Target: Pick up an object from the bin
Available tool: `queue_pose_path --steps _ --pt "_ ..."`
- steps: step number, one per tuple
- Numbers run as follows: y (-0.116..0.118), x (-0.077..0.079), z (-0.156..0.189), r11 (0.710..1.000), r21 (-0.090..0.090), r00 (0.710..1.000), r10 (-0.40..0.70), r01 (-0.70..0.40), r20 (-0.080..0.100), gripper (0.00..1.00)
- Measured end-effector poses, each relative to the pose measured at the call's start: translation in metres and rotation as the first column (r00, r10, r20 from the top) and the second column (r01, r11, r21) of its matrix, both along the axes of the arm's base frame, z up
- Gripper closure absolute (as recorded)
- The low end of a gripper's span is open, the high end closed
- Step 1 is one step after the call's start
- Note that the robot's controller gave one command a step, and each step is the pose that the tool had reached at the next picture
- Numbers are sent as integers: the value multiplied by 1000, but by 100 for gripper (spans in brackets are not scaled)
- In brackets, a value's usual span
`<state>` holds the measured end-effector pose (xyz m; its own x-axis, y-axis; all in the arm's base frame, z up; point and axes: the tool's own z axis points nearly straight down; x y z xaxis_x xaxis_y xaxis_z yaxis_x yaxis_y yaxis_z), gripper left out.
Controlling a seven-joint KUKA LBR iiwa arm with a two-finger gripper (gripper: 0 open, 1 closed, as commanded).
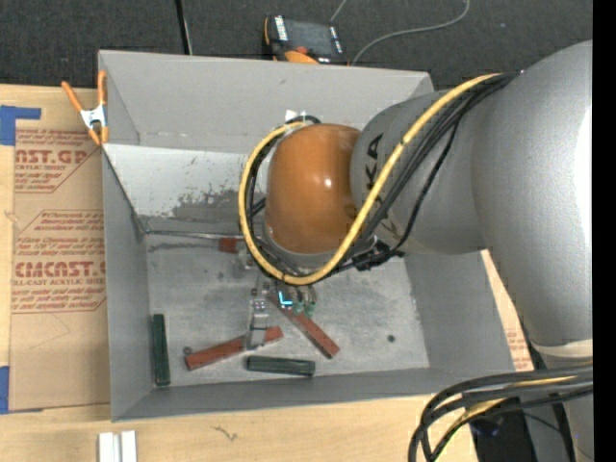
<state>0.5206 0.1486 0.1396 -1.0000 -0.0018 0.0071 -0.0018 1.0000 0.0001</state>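
entry, one moment, my own reach from the right.

1. bin (183, 277): grey metal, sloping walls, scuffed floor. five small loose things lie on it, spread out and not heaped.

2. my arm (500, 171): comes in over the bin's right edge, with the orange cover (306, 191) on my wrist above the middle of the floor and a yellow cable (385, 176) looped round it.

3. my jaws: hang below the orange cover, low over the floor and nearer the bin's front edge than its back wall. whether they are spread or pressed together i cannot tell. i cannot see anything pinched in them.

4. long red-brown stick (214, 354): flat, lying at a slant near the front edge. its right end reaches up under my jaws, and whether it touches them i cannot tell. this is the thing nearest me.

5. second red-brown stick (318, 337): just right of my jaws, slanting down toward the front-right corner.

6. dark green stick (279, 365): lying along the front edge, just below item 4's right end.

7. other dark green stick (159, 350): lying along the left edge, close to the front-left corner, well apart from my jaws.

8. small red piece (228, 245): at the foot of the back wall, left of my wrist.
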Motion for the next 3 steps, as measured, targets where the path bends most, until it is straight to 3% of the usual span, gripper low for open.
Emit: queue_pose_path --steps 1,2,3 --pt "-36 -21 -69 990 -1 990 142 -142 1 0" --pt "-35 -18 -64 990 1 990 143 -143 7 100" --pt "-40 -11 71 923 -2 923 385 -385 16 100"
